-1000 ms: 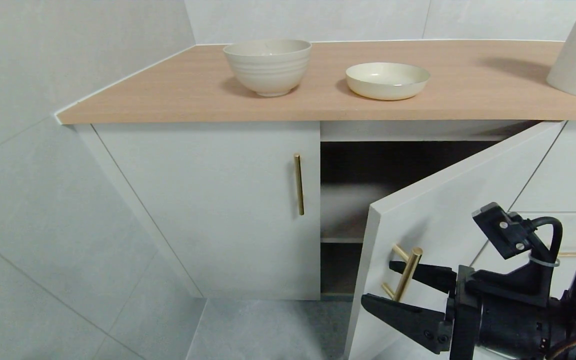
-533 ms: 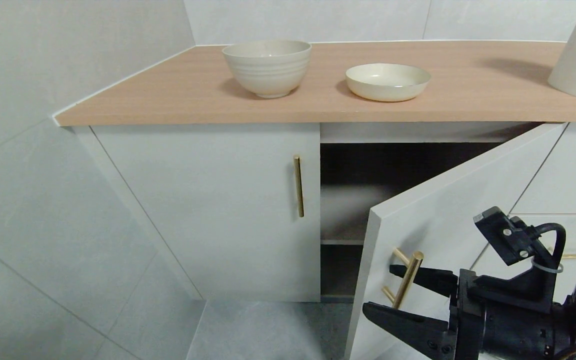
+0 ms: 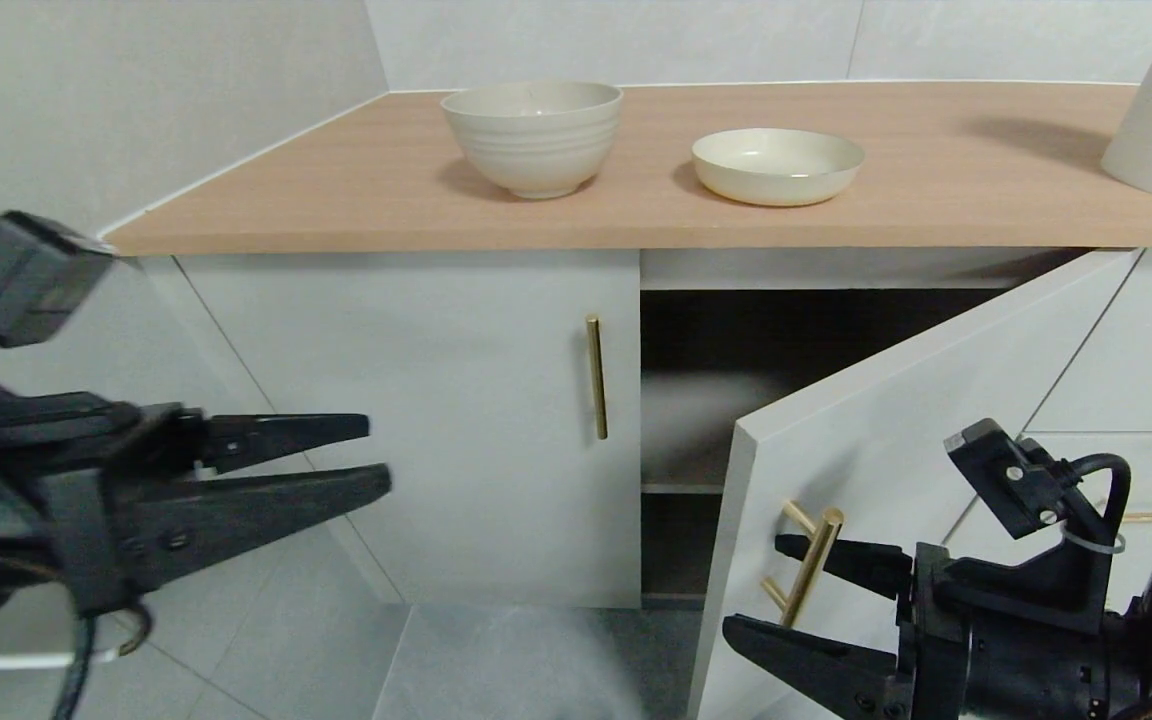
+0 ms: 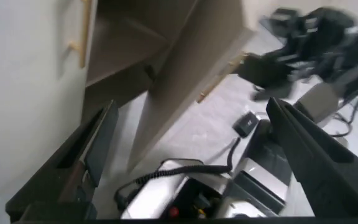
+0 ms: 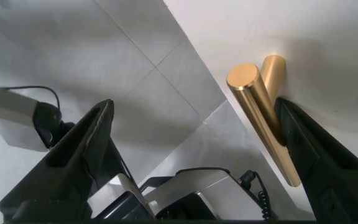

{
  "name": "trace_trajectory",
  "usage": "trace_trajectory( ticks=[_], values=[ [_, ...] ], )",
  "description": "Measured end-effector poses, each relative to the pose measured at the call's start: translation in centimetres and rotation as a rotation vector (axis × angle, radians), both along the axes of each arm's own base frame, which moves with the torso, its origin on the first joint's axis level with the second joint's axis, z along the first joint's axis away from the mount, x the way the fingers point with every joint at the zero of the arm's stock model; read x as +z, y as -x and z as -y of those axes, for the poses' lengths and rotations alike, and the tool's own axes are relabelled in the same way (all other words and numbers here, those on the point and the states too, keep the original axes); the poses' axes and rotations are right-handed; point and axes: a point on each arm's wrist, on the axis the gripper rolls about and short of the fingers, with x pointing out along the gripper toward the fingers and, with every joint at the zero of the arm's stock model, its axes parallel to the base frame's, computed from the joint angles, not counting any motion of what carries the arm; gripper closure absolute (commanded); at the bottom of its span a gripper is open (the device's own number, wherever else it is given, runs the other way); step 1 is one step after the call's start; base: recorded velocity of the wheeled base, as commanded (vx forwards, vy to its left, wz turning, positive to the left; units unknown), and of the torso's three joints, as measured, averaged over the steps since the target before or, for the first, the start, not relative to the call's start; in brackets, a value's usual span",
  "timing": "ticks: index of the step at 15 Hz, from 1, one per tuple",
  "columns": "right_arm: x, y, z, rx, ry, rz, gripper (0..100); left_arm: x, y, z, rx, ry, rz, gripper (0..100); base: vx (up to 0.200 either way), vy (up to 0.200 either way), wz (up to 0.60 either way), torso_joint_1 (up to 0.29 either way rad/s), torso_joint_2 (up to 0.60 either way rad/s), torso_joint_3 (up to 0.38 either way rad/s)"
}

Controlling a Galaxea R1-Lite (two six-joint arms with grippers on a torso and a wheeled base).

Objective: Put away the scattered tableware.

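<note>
The ribbed bowl looked like glazed ceramic with a soft sheen, and the shallow dish was glossier. The countertop showed matt wood grain (possibly laminate). The cabinet door was smooth matt white, its handle brushed brass-coloured metal. The left gripper and right gripper were matt black.

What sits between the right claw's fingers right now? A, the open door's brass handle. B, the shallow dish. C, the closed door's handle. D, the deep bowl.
A: the right claw is open, with the brass handle of the swung-open cabinet door between its fingers.
</note>
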Motion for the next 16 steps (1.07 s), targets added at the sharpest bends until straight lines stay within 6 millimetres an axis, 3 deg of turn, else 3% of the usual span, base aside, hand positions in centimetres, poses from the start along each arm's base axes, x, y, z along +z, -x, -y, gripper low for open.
trace_trajectory(
  ticks=[3, 5, 8, 13, 14, 16],
  values=[
    [-0.3, 0.1, 0.2, 0.0, 0.012, -0.01, 0, -3.2, -4.5, 3.7, -0.028, -0.001, -0.001, 0, 0.0, 0.0, 0.0, 0.0, 0.0, 0.0],
    [-0.5, 0.2, 0.2, 0.001, 0.016, -0.014, 0, -5.1, -6.0, 6.2, 0.021, 0.011, -0.039, 0, 0.0, 0.0, 0.0, 0.0, 0.0, 0.0],
    [-0.6, 0.2, 0.2, 0.002, 0.02, -0.018, 0, -6.8, -5.7, 10.1, -0.009, 0.039, -0.128, 0, 0.0, 0.0, 0.0, 0.0, 0.0, 0.0],
    [-0.8, 0.3, 0.4, 0.001, 0.029, -0.025, 0, -8.7, -5.8, 13.0, -0.075, 0.028, -0.147, 0, 0.0, 0.0, 0.0, 0.0, 0.0, 0.0],
    [-0.8, 0.3, 0.4, 0.001, 0.029, -0.025, 0, -9.0, -5.9, 13.2, -0.063, 0.028, -0.148, 100, 0.0, 0.0, 0.0, 0.0, 0.0, 0.0],
    [-0.9, 0.4, 0.4, 0.001, 0.031, -0.026, 0, -9.3, -6.1, 13.4, -0.053, 0.023, -0.156, 100, 0.0, 0.0, 0.0, 0.0, 0.0, 0.0]
  ],
)
